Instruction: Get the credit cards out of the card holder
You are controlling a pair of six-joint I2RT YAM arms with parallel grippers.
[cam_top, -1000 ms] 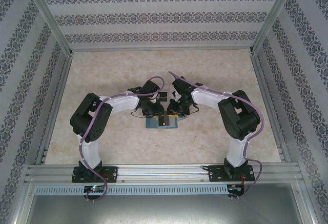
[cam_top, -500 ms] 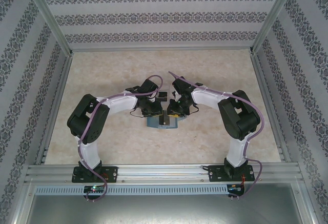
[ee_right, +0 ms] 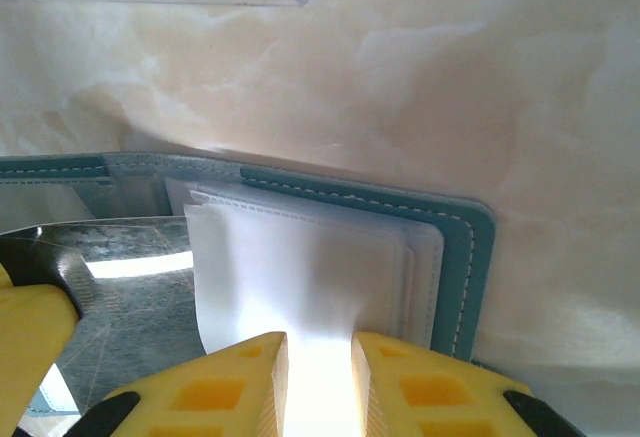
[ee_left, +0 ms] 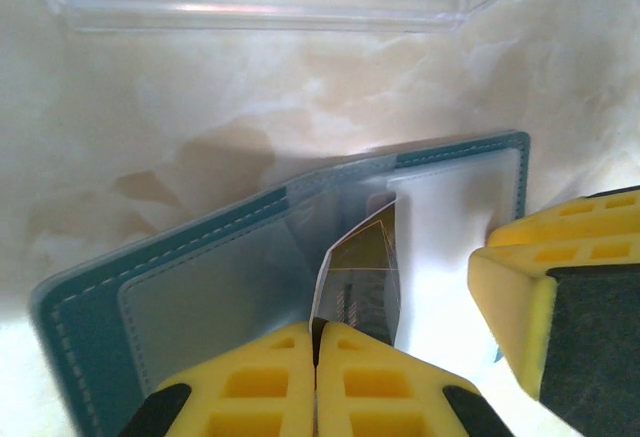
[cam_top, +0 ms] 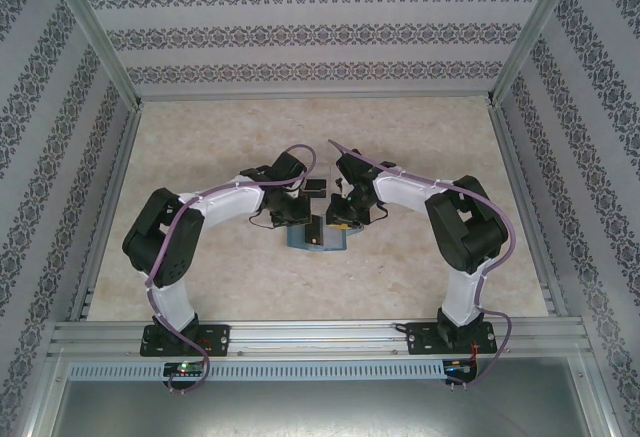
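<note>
Credit cards (ee_left: 362, 275) are the job, and just one shows clearly: a dark card with thin gold lines, standing part way out of a clear pocket near the fold of the card holder (ee_left: 90, 302). The card holder lies open like a book on the table (cam_top: 420, 127), between the two arms and just on the near side of the clear tray (ee_left: 260, 12). Something dark sits in the tray, too cut off to say whether it is a card already taken out. By this judgement the task is at an early or middle step: the card has been gripped but is not yet free, and any cards in the other pockets would remain to be drawn. The left gripper (ee_left: 317, 335) has its yellow fingers pressed together on the card's near edge, no gap visible between them. The right gripper (ee_right: 318, 357) holds its fingers a narrow slit apart over the stack of clear sleeves (ee_right: 300, 277) on the right-hand half, not pinching them.
</note>
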